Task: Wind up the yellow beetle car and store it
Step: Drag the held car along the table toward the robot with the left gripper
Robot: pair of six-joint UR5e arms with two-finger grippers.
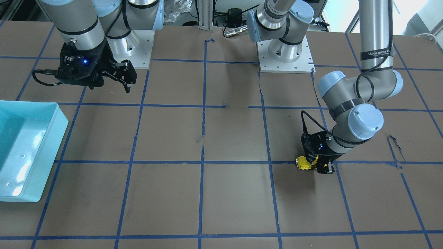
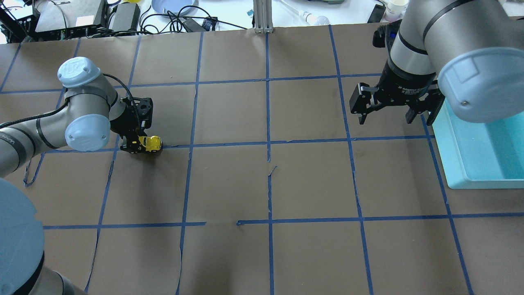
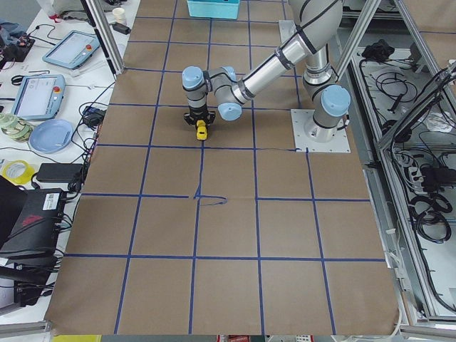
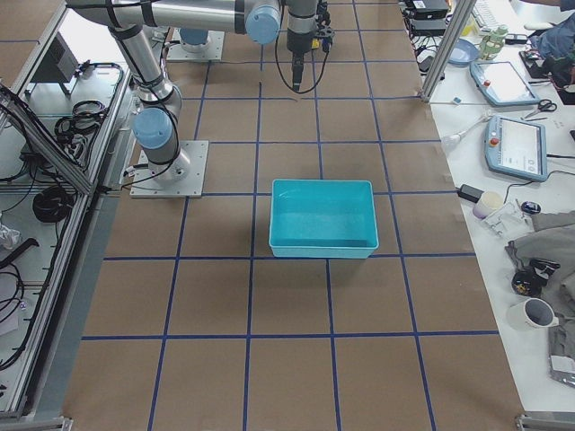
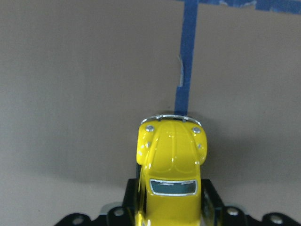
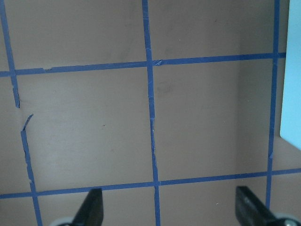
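Left claw grips the yellow beetle car; right claw gapes wide beside the teal bin.

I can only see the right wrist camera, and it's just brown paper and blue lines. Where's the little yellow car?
Observer: The yellow beetle car is way over on the robot's other side, at the left hand.
Operator: Is that hand holding it?
Observer: Yes. The left wrist view shows the hand shut on the car's sides, with the rounded nose poking out in front.
Operator: What's the pale blue bit at my right edge?
Observer: That's a corner of a turquoise bin, an open box sitting right beside the right hand.
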